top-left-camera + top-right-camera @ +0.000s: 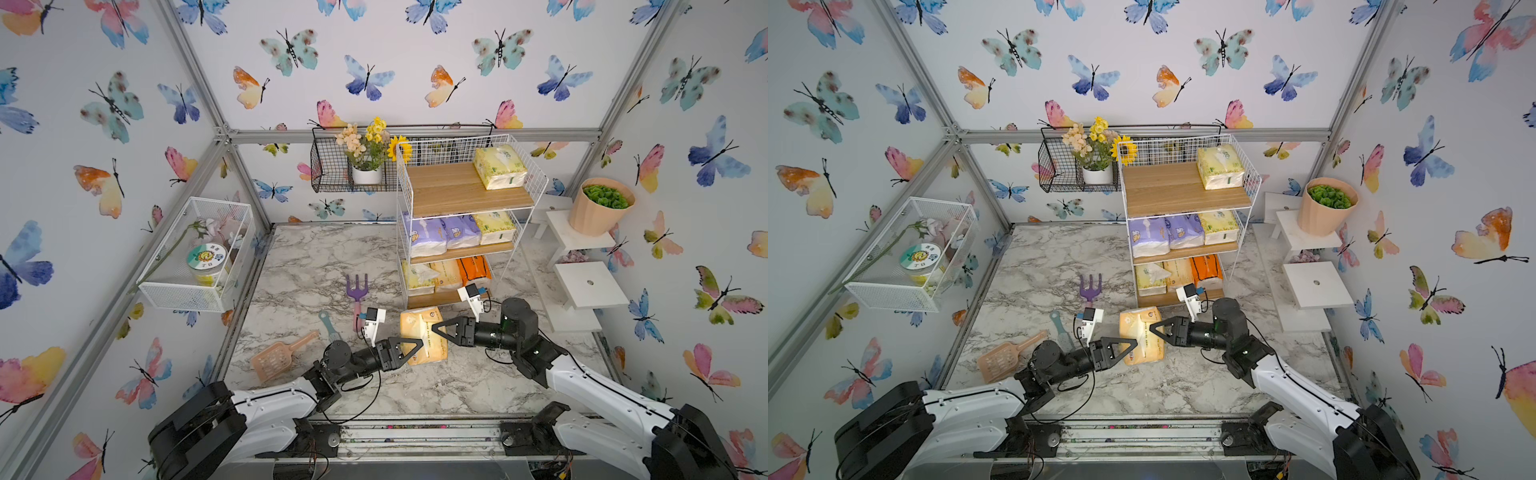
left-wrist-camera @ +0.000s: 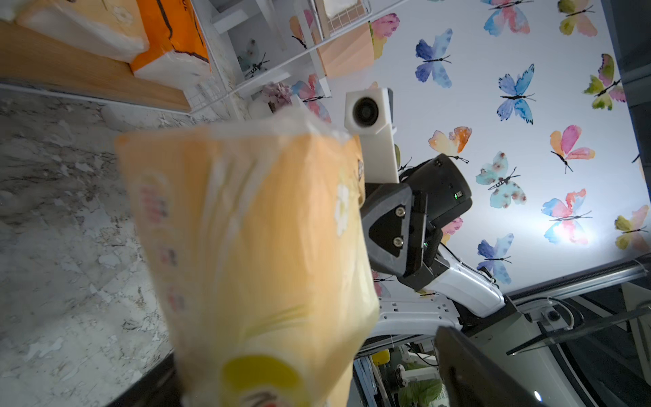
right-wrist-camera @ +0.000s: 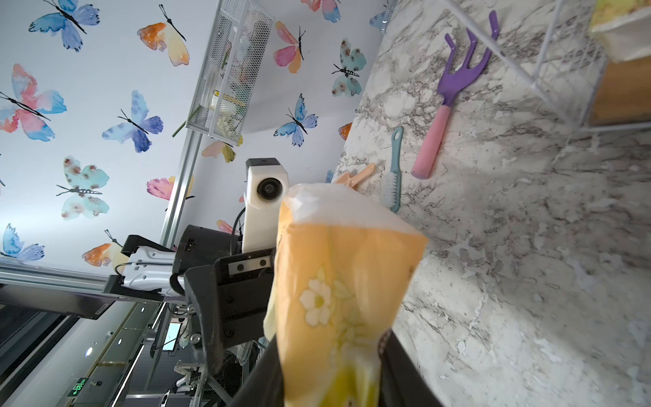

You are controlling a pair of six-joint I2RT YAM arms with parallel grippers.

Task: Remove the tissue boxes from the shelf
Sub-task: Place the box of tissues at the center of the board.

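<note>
**Peach pack clear of the rack, seven left on the boards**

A peach-orange tissue pack (image 1: pixel 420 332) hangs over the marble table (image 1: pixel 311 257), just off the shelf (image 1: pixel 457 193) toward 6 o'clock, with an arm at either end. The right gripper (image 1: pixel 435 328) pinches the pack's 3 o'clock end, and the wrap bunches between its fingers (image 3: pixel 405 366). The left gripper (image 1: pixel 415 345), at the pack's 8 o'clock, has its fingers (image 2: pixel 468 370) spread wide, one standing clear of the wrap.

The pack looks light and soft and gives under a pinch. Its glossy film is probably slippery. A hold across the narrow body, in from the loose sealed end, seems safer than gripping film alone.

Seven packs sit on the shelf in both top views.
- **Top board:** a pale yellow pack (image 1: pixel 500 167) lies at the 2 o'clock corner.
- **Middle board:** a purple pack (image 1: pixel 424 237) sits at 9 o'clock, a second purple pack (image 1: pixel 459 230) touches it, and a yellow-green pack (image 1: pixel 494 226) sits at 3 o'clock.
- **Bottom board:** a cream-yellow pack (image 1: pixel 417 277), a yellow-orange pack (image 1: pixel 446 274) and a bright orange pack (image 1: pixel 473 268) stand in a row.

At the shelf's 9 o'clock, a black wire basket (image 1: pixel 328 166) holds a white pot (image 1: pixel 366 175) of flowers (image 1: pixel 368 141). At the table's 9 o'clock, a white mesh basket (image 1: pixel 178 291) holds a lidded jar (image 1: pixel 208 259) and a flower stem. At the shelf's 3 o'clock, a peach planter (image 1: pixel 594 216) holds greenery (image 1: pixel 604 196).
</note>
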